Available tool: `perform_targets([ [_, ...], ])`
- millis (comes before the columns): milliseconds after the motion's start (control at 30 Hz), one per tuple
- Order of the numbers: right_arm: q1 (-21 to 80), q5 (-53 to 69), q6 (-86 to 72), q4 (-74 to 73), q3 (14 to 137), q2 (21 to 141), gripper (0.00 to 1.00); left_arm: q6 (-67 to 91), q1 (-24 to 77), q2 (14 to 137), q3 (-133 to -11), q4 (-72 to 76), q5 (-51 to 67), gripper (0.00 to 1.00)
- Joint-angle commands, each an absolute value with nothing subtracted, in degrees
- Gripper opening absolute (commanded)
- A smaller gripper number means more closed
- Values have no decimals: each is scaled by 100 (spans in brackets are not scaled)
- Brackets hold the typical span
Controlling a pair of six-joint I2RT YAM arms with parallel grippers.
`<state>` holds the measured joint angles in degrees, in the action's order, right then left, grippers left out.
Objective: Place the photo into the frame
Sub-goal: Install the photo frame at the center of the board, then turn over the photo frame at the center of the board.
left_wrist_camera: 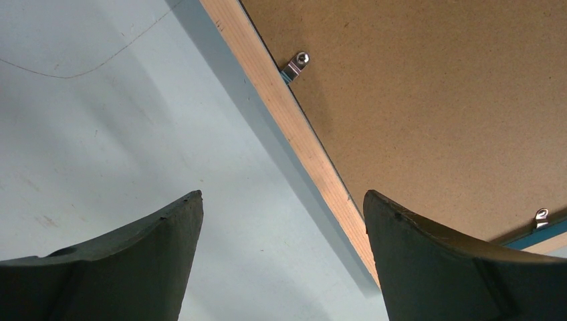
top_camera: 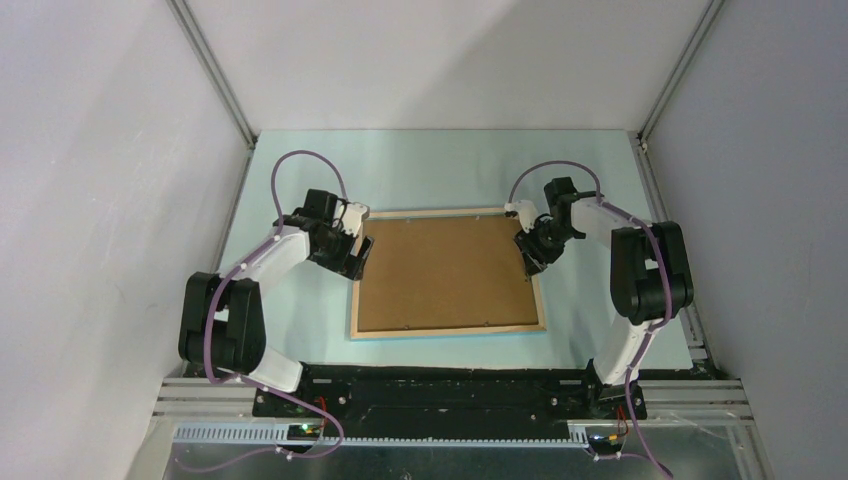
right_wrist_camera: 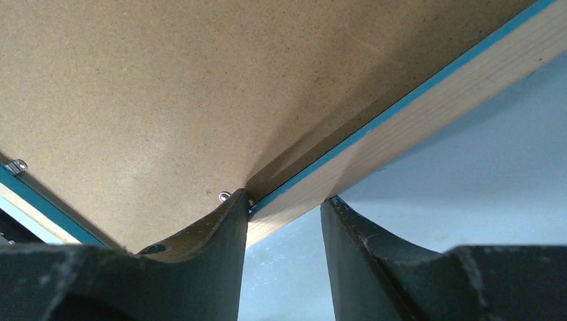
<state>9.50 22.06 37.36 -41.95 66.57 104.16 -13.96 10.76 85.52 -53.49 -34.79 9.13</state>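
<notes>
The frame point(top_camera: 450, 330) lies back-up on the table, its light wood rail around a plain brown backing board point(top_camera: 445, 270). The photo is out of view. My left gripper point(top_camera: 358, 258) hovers at the frame's left rail point(left_wrist_camera: 294, 127). It is open point(left_wrist_camera: 282, 197), one finger over the table and the other over the board, touching nothing. My right gripper point(top_camera: 530, 262) straddles the right rail point(right_wrist_camera: 428, 100). Its fingertips point(right_wrist_camera: 286, 199) sit against the inner blue-lined edge and the outer wood edge.
Small metal clips point(left_wrist_camera: 295, 65) stand along the frame's inner edge over the backing board point(right_wrist_camera: 167, 87). Pale blue table surface point(top_camera: 450, 180) surrounds the frame. Grey walls close in left, right and back. The arm bases sit on a black bar point(top_camera: 450, 390) at the near edge.
</notes>
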Motion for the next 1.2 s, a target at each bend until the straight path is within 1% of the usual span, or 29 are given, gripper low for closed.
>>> perform_targets([
  [0,801,1838,4098,-4438,6636,10583,48,-1367,1090,8471,-5515,-3356,839,94],
  [267,520,1951,3640,-4108,6641,10206,55,-1358,1092,8351,-5523,-3341,716,94],
  [600,257,2112,3180,-3677,6636,9050,64,-1320,1006,8094,-5739,-3272,398,95],
  [667,203,2074,3040,-3607,6636,8686,67,-1283,976,7994,-5747,-3204,306,95],
  [733,199,1927,2932,-3582,6637,8437,75,-1225,949,7862,-5741,-3099,192,95],
  [833,155,1779,2743,-3579,6638,8077,81,-1145,906,7573,-5710,-2905,32,97],
  [900,119,1688,2597,-3577,6642,7807,86,-1084,855,7355,-5668,-2771,-134,98],
  [933,108,1633,2493,-3573,6639,7603,90,-1053,845,7268,-5633,-2675,-242,98],
  [1033,57,1485,2239,-3539,6639,7226,97,-995,787,6830,-5543,-2488,-402,99],
  [1067,55,1360,2100,-3527,6637,7029,99,-978,776,6741,-5499,-2411,-443,100],
  [1167,51,1168,1965,-3478,6639,6642,99,-947,708,6299,-5416,-2255,-492,100],
])
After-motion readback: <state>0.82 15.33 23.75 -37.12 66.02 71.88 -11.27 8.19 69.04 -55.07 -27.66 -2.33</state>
